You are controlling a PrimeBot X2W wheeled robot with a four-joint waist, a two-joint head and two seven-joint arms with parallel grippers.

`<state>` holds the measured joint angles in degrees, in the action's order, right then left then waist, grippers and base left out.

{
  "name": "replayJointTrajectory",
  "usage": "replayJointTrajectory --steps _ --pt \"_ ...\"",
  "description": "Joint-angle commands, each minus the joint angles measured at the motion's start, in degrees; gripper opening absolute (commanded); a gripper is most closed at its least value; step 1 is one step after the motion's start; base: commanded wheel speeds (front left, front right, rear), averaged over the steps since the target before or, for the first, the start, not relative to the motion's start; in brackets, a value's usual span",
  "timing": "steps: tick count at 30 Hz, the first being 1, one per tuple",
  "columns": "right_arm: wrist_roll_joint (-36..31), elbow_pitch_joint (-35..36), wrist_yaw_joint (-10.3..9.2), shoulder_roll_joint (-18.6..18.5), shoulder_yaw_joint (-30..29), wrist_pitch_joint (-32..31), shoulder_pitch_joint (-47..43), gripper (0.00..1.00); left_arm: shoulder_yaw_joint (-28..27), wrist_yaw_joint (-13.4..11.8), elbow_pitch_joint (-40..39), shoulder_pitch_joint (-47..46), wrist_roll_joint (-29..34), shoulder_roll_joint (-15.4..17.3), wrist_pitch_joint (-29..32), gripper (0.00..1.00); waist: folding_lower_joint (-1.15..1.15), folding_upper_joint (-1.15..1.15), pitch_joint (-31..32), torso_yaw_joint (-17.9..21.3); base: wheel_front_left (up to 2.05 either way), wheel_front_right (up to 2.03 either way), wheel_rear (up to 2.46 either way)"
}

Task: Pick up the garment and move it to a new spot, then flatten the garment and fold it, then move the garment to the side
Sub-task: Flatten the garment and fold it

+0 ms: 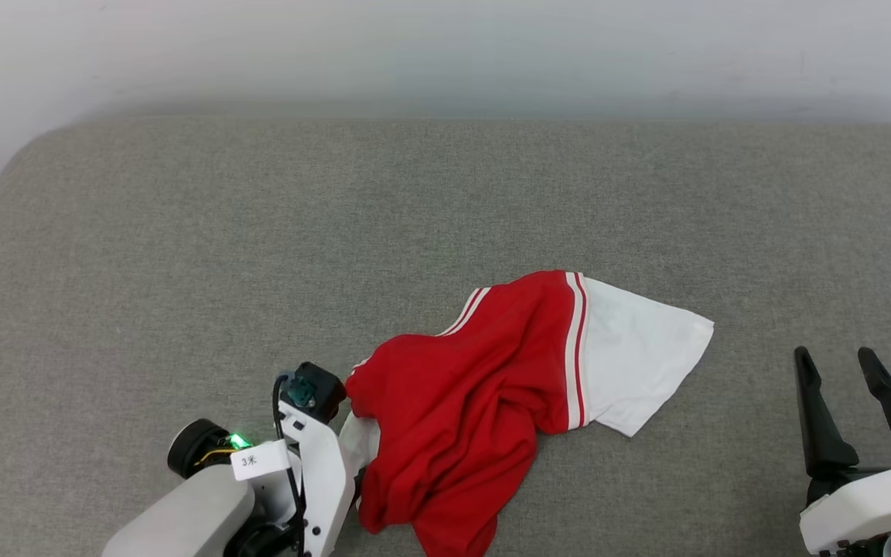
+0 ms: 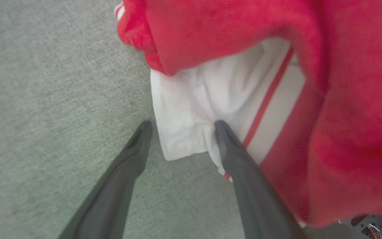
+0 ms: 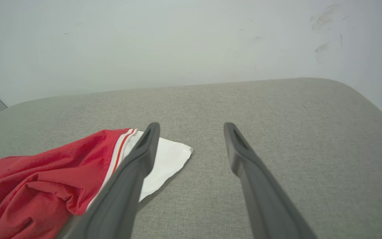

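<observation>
Garment [image 1: 461,387]: red jersey, lying in a crumpled heap on the grey padded surface [image 1: 182,271], toward its near edge and roughly mid-width. One white, red-striped sleeve end is spread flat to the robot's right; the other is tucked under red folds on the left side of the heap. No print legible, and nothing flattened or folded yet, so I take this as the opening step, the pick-up. Left gripper [image 2: 181,127] is down at the heap's left side with jaws wide apart and nothing held. In its wrist view one finger sits over bare upholstery just beside the tucked white sleeve end, while the other lies against that white cloth near its red stripe, so the sleeve's corner falls between them. Right gripper [image 1: 834,354] hangs well apart from the jersey, off to the right, also spread wide and empty, pointing toward the pale wall [image 1: 445,46]. Next move, as I judge it: the left fingers should go low enough to catch the sleeve layer, close firmly, then lift. Bunched jersey may slip or drag the whole heap.
</observation>
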<state>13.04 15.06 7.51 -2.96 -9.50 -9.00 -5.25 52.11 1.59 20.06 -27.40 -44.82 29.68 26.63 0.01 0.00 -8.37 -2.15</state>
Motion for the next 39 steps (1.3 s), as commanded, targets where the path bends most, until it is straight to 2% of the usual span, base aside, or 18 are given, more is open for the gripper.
replayJointTrajectory --steps 1,3,6,11,15,19,23,28,33,34,35,36,39 --pt "0.36 -0.21 -0.04 0.14 0.06 0.43 0.77 1.0 1.82 1.0 1.77 0.91 -0.17 -0.78 1.72 0.0 -0.01 0.0 0.0 0.16 0.0 0.0 0.0" --pt "0.54 -0.5 -0.05 0.13 0.07 0.58 0.78 1.0 1.67 1.02 2.43 0.66 -0.08 -1.06 1.15 0.0 -0.01 0.0 0.03 0.27 0.0 0.0 0.0" --pt "0.75 -1.04 -0.04 0.13 -0.15 0.93 0.74 1.0 -0.69 -1.24 2.42 -0.25 0.48 -0.97 -2.92 0.0 -0.01 0.0 0.3 0.22 0.0 0.0 0.0" --pt "1.3 -1.88 -0.05 0.13 -0.54 1.37 0.12 1.0 -5.54 -7.14 0.59 -0.03 1.57 0.28 -10.82 0.0 -0.01 0.0 1.37 -0.31 0.0 0.0 0.0" --pt "1.46 -2.41 -0.05 0.13 -0.96 1.47 -0.56 1.0 -10.2 -13.14 -2.46 2.19 1.49 2.76 -16.49 0.0 -0.01 0.0 2.57 -0.72 0.0 0.0 0.0" --pt "1.61 -2.51 -0.05 0.13 -1.18 1.51 -0.75 1.0 -15.31 -19.48 -5.65 8.21 -1.23 4.93 -20.11 0.0 -0.01 0.0 3.27 -0.86 0.0 0.0 0.0" --pt "1.74 -2.73 -0.05 0.13 -1.3 1.52 -0.92 1.0 -19.43 -23.02 -6.93 15.88 -5.78 5.57 -22.51 0.0 -0.01 0.0 3.5 -0.71 0.0 0.0 0.0" --pt "2.03 -3.28 -0.05 0.13 -1.38 1.67 -1.0 1.0 -21.58 -24.1 -6.61 23.34 -9.91 4.18 -24.24 0.0 -0.01 0.0 3.8 -0.27 0.0 0.0 0.0" --pt "2.14 -4.34 -0.05 0.13 -1.68 1.77 -1.48 1.0 -20.33 -22.29 -6.47 27.52 -11.73 0.96 -26.11 0.0 -0.01 0.0 4.67 0.12 0.0 0.0 0.0" --pt "2.18 -4.51 -0.05 0.13 -1.77 1.71 -1.65 1.0 -20.14 -22.01 -6.64 27.19 -11.15 0.83 -26.89 0.15 -0.01 0.0 4.88 0.08 0.0 0.0 0.0" --pt "2.24 -4.78 -0.05 0.13 -1.88 1.52 -1.8 1.0 -20.34 -21.42 -7.01 26.58 -10.86 0.57 -27.99 0.65 -0.01 0.0 5.1 0.04 0.0 0.0 0.0" --pt "2.22 -4.93 -0.04 0.13 -1.9 1.38 -1.87 1.0 -20.8 -20.57 -7.29 26.13 -11.11 0.44 -28.97 1.0 -0.01 0.0 5.31 0.01 0.0 0.0 0.0" --pt "2.36 -5.54 -0.05 0.14 -1.79 0.71 -1.87 1.0 -21.53 -19.73 -7.65 25.09 -9.26 1.04 -32.53 1.0 -0.01 0.0 5.95 -0.01 0.0 0.0 0.0"
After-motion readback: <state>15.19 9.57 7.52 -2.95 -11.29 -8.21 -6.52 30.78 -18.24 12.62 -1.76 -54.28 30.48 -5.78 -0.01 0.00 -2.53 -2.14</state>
